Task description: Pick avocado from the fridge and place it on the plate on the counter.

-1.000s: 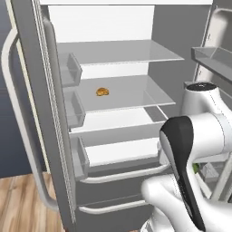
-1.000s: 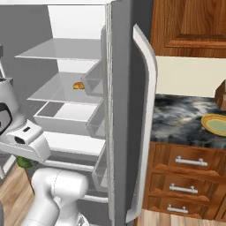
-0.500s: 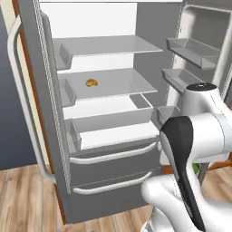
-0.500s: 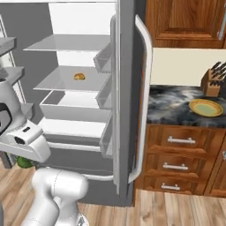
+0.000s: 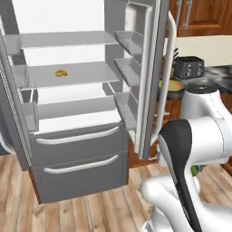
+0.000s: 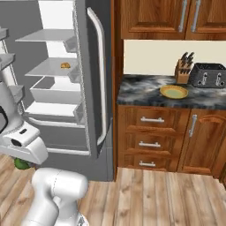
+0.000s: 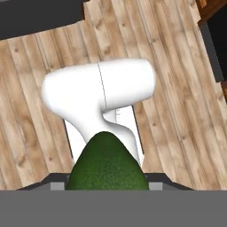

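dark green avocado [image 7: 106, 163] clamped in the pincer [image 7: 106, 184], low beside the base over wood floor; plate [image 6: 174, 92] on the counter [image 6: 141, 88], well off rightward and higher.

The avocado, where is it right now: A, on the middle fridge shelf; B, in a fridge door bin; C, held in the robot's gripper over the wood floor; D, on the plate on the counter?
C: the hand view shows the avocado at the gripper, with the wood floor beyond it, and the plate on the counter is bare.
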